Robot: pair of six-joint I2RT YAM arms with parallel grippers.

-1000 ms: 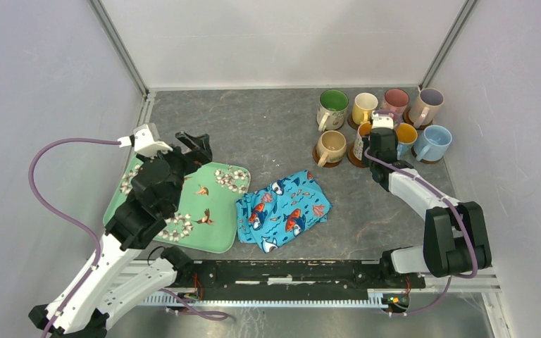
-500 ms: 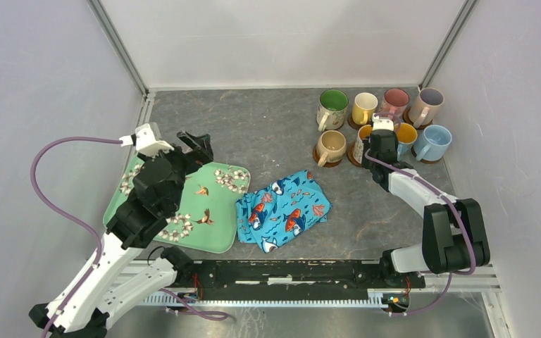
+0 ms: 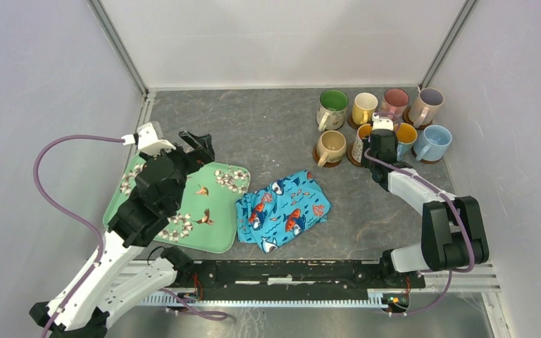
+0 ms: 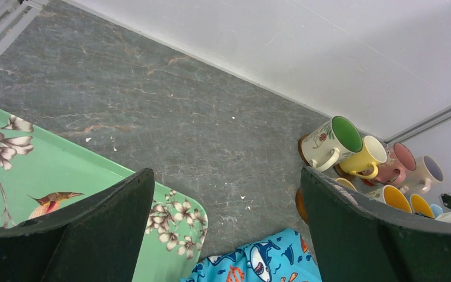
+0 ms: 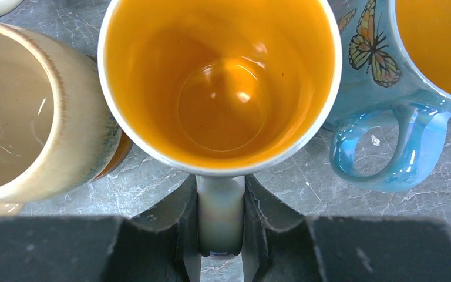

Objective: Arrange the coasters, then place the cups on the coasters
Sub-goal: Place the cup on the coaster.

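Observation:
Several cups stand grouped at the back right, each on a brown coaster (image 3: 322, 161) that only shows as a rim. My right gripper (image 5: 221, 197) is shut on the pale handle of the orange-lined cup (image 5: 223, 88), which sits between the beige cup (image 5: 17, 117) and a blue butterfly cup (image 5: 381, 59). In the top view that gripper (image 3: 380, 139) hides most of the orange-lined cup (image 3: 358, 143). A coaster (image 5: 115, 157) peeks out under the beige cup. My left gripper (image 3: 191, 144) hangs open and empty over the far edge of the green tray.
The green floral tray (image 3: 215, 218) lies at the front left. A crumpled blue fish-print cloth (image 3: 284, 209) sits beside it in the middle. White walls and metal rails close in the grey table at the back and sides.
The left arm has drifted slightly to the right. The right gripper keeps its hold on the cup handle in the same place.

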